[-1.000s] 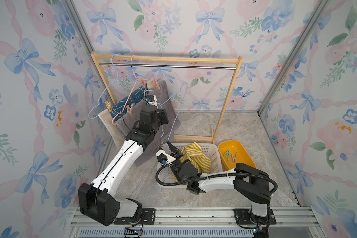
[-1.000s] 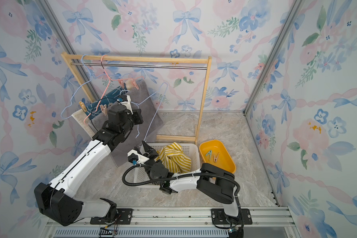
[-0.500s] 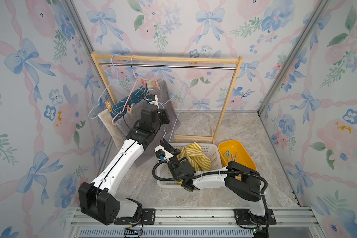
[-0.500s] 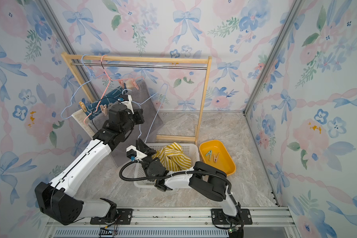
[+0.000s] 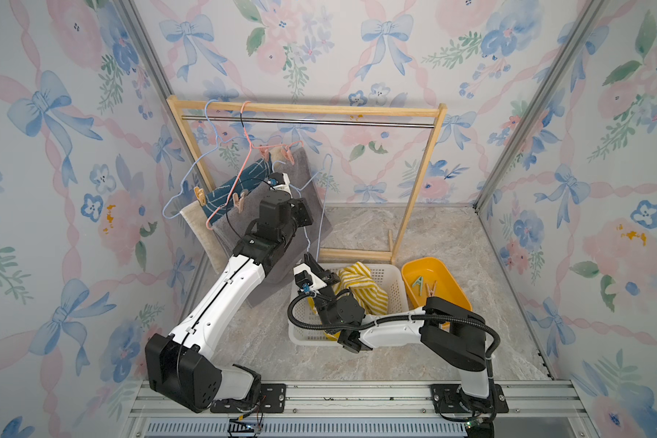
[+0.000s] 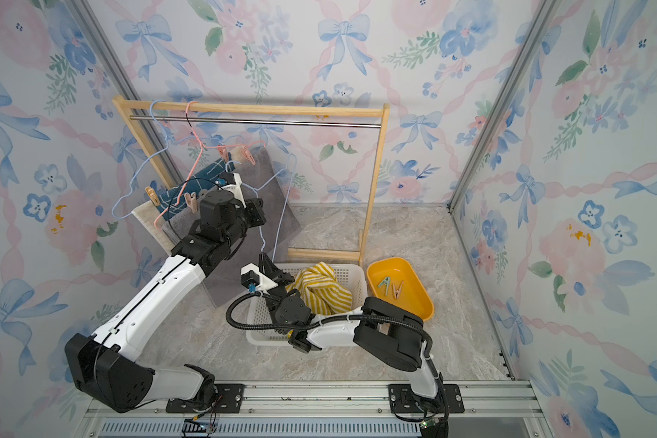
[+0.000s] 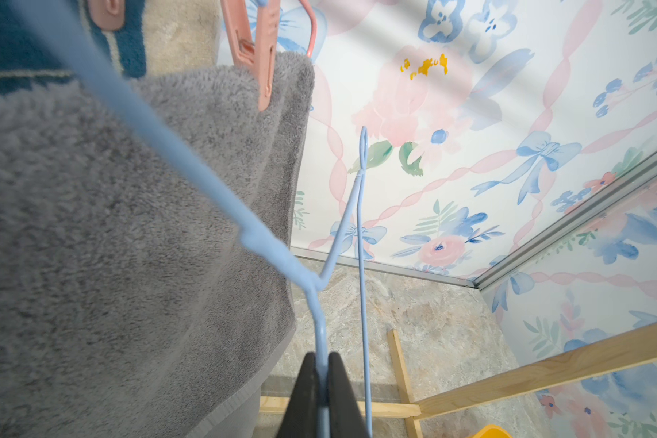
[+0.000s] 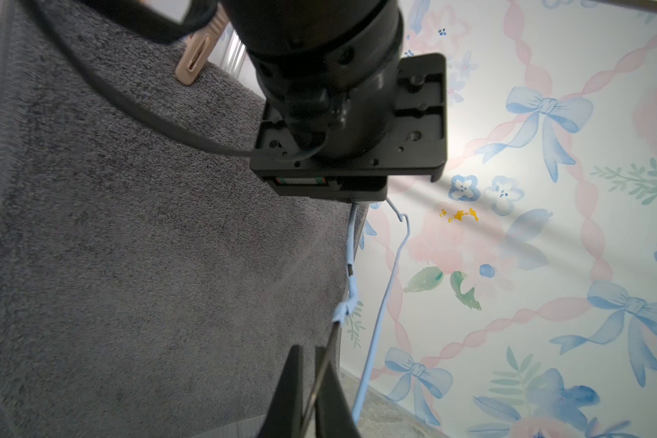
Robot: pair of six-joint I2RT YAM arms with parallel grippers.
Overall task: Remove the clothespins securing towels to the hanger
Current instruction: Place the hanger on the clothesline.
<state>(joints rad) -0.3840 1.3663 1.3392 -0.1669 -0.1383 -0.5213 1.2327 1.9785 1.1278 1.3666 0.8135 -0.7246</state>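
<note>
Left gripper (image 7: 321, 360) first: jaws pinched almost together on the light-blue wire hanger (image 7: 266, 250), wire touching both pads as far as we can see. Right gripper (image 8: 312, 356) is clamped shut on the bare dark tip of that same hanger, lower down. So both hands share one empty hanger, off the wooden rack (image 5: 418, 189) and slanting down in front of it.

Now the score. Under the rack's rail the grey towel (image 7: 129, 265) hangs, and the dark blue towel (image 5: 220, 191) hangs just beside it, nearer the rack's left post. At the rack's foot sits the white basket (image 5: 304, 335) with the yellow striped towel (image 5: 361, 284) dropped in, and beside that the yellow tub (image 5: 452, 292). That's one towel off, we'd say, two to go.

On the rail hang a pink hanger (image 5: 249, 144) and a second blue hanger (image 5: 190, 182). We count four clothespins still clipped there: two pink (image 5: 265, 153) (image 5: 287, 153) and two tan (image 5: 199, 194) (image 5: 239, 201). Two more lie in the tub, one green (image 5: 418, 282), one tan (image 5: 431, 288).

The obstacle, as we read it: the loose hanger crosses the grey towel and occupies both grippers, so it wants parking before any peg gets squeezed.
</note>
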